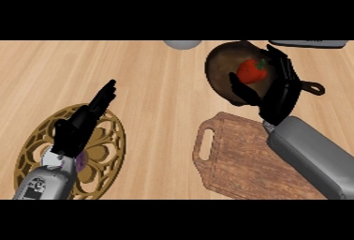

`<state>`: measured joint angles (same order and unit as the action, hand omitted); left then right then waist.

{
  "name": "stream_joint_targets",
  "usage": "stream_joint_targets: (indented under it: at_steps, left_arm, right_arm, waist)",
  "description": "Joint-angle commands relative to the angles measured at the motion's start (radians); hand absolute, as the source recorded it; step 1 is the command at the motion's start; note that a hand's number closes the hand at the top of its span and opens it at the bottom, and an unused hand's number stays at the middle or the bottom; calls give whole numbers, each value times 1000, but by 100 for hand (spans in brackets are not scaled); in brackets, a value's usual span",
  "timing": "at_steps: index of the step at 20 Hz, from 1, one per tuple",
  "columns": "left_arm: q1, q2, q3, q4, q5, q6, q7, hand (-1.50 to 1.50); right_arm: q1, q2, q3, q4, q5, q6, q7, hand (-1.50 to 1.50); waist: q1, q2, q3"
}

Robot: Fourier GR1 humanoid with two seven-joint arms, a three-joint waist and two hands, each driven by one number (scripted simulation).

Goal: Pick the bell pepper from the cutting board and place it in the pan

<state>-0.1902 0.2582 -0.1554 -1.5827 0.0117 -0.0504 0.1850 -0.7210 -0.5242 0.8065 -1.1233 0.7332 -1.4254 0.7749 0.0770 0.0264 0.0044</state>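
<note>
Red bell pepper with green stem (253, 71) sits over the dark round metal pan (223, 70), between the thumb and fingers of the black right hand (276, 86), which curl round it. Pan handle (314, 87) pokes out right. Brown wooden cutting board with a handle slot (232, 154) lies just below the pan. Left hand (83, 123) rests with relaxed straight fingers over a gold openwork round trivet (110, 154). Light wooden counter (152, 84).

Red bell pepper (252, 71), dark brown pan (223, 65), gold openwork trivet (110, 140).
</note>
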Motion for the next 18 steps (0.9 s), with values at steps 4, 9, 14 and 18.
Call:
stream_joint_targets:
  at_steps: [4, 9, 14, 18]
  left_arm:
    - [-36, -7, 5, 0, 8, -6, 19, 0]
    - [-13, -1, 13, -4, 10, -7, 5, 0]
    - [-16, -16, 0, -8, -10, 12, 6, 0]
    - [-17, -18, 5, -2, -7, 12, -5, 0]
  right_arm:
    - [-91, -23, 44, -93, -136, -72, -41, -150]
    - [-99, -33, -43, -268, -149, -73, -92, -150]
    - [-75, -30, -62, -424, -183, -73, -120, -150]
    - [-9, -55, -19, -515, -181, -73, -163, -150]
  waist:
    - [19, 13, 5]
    - [12, 13, 11]
    - [5, 16, 14]
    - [-5, 25, 17]
